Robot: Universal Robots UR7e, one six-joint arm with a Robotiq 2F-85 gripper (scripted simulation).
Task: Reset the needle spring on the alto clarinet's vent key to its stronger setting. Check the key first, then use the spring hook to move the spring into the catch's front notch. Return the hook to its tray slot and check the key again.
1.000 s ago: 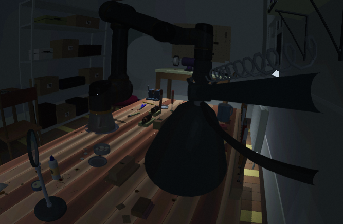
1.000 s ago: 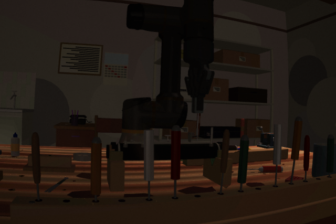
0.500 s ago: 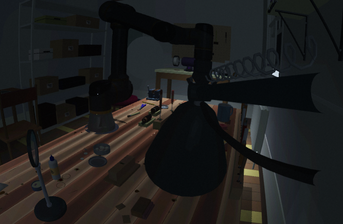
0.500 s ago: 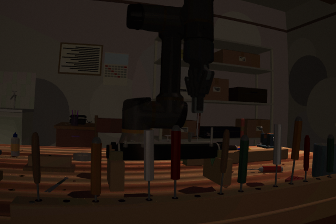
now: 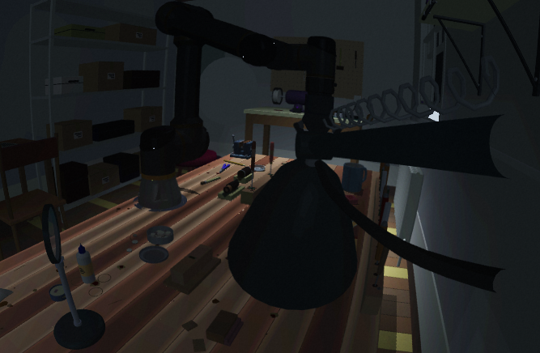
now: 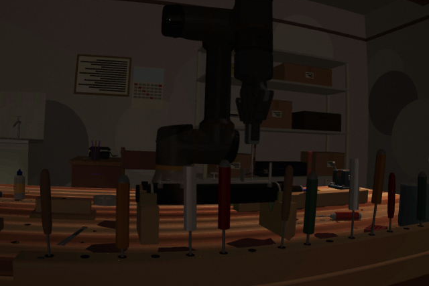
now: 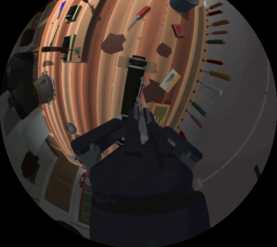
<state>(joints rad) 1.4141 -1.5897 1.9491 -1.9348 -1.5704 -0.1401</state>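
The spring hook, a grey handle with a thin metal shaft, hangs upright in my closed gripper, its shaft pointing down over the clarinet. The alto clarinet body lies black along the bench on two wooden cradles, and the vent key with its posts sits on top of it, just beyond the hook's tip. In the side camera a dark lamp shade hides my gripper. The tool tray lies at the bench's far left side.
A dark lamp shade fills the side camera's middle. A row of upright tools lines the bench's front edge. A blue mug, a red screwdriver, cards and leather scraps lie around the clarinet.
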